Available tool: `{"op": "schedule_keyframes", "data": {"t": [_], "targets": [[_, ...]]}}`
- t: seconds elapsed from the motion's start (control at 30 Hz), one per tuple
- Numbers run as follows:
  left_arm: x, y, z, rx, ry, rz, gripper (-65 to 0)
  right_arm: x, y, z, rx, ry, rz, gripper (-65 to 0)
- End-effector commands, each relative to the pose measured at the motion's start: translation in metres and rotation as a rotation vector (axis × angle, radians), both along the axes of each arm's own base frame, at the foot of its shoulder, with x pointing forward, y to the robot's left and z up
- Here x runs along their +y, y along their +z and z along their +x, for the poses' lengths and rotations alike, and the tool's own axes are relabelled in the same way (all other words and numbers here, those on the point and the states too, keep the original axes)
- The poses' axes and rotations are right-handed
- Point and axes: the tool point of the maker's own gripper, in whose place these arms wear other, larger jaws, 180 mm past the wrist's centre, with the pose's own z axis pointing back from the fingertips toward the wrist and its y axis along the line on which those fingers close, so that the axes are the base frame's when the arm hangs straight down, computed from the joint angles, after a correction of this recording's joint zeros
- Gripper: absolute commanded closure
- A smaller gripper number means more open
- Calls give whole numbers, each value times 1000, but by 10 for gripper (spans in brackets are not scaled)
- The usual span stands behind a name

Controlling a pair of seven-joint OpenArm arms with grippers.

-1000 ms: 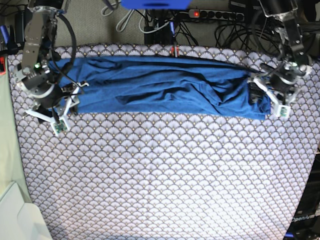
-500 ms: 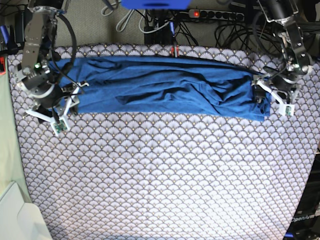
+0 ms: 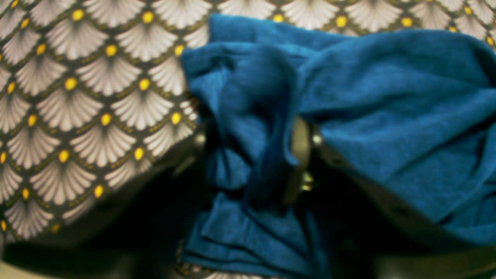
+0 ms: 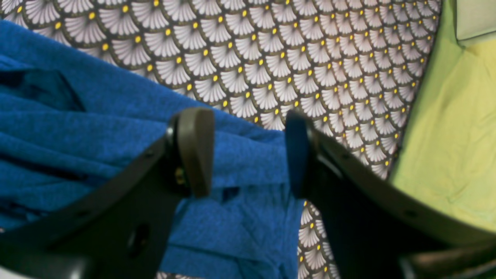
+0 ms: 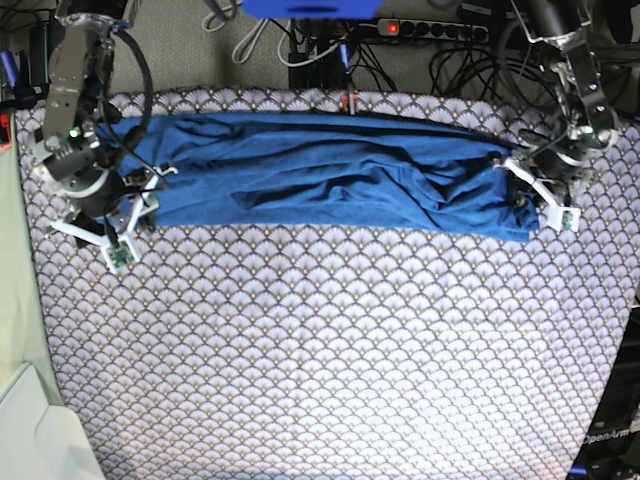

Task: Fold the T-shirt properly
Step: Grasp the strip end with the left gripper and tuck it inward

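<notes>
Base view: the T-shirt [image 5: 330,180], a plain blue garment, lies as a long folded band across the far part of the surface [image 5: 330,350], which is covered in a scalloped fan-pattern cloth with yellow dots. The band runs from one end effector to the other, with creases and a darker fold line along its middle. Cables and a power strip [image 5: 430,30] lie beyond the far edge of the surface.

Left end effector [image 5: 540,200]: positioned at the band's end on the right side of the base view. In the left wrist view the left end effector [image 3: 252,155] is closing on a bunched fold of the T-shirt [image 3: 387,116]; gathered fabric fills the narrow gap between the 2 fingers and drapes over one of them. This view is blurred, so finer detail of the contact cannot be told.

Right end effector [image 5: 125,215]: positioned at the opposite end of the band, on the left side of the base view. In the right wrist view the right end effector [image 4: 248,155] is released, its 2 fingers standing well apart with the edge of the T-shirt [image 4: 97,116] lying between them. A yellow-green sheet [image 4: 445,135] borders the patterned surface [image 4: 310,50] there.
</notes>
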Motion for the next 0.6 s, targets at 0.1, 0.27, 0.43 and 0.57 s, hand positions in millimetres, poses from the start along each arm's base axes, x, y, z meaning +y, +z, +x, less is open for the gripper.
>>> {"op": "schedule_keyframes", "data": {"t": [0.1,0.27,0.43,0.57], "targets": [[10,-5,-7,49,9,49,-15,0,12,7,-45,12,-1,-303],[10,6,0,19,1,64,-9,0,12,7,-45,12,-1,-303],[8,47,17,-92,-27,122,-9,0,0,5,-13,4,12,-303],[5,70,23,-131,-45,160,-9,-2,-10,3,18,-3,19,-302]]}}
